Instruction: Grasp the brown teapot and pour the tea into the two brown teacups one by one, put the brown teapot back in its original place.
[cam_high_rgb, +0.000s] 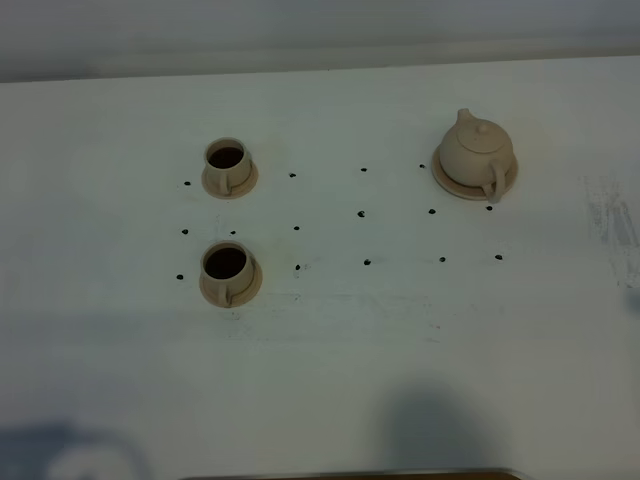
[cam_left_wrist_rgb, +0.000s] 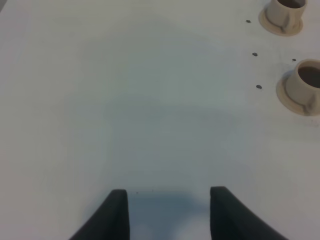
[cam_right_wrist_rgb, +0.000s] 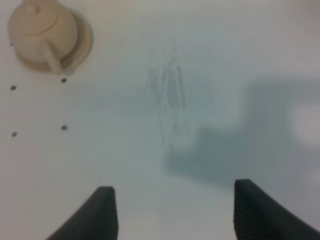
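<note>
The brown teapot stands upright on its round coaster, the original place, at the back right of the white table, handle toward the front. The two brown teacups sit on saucers at the left, one farther back and one nearer, both dark inside. Neither arm shows in the high view. My left gripper is open over bare table, with the nearer cup and the farther cup off to one side. My right gripper is open and empty, well away from the teapot.
Small black dots mark the table between the cups and the teapot. A faint scuff lies near the right edge. A metal strip runs along the front edge. Soft shadows fall on the front of the table.
</note>
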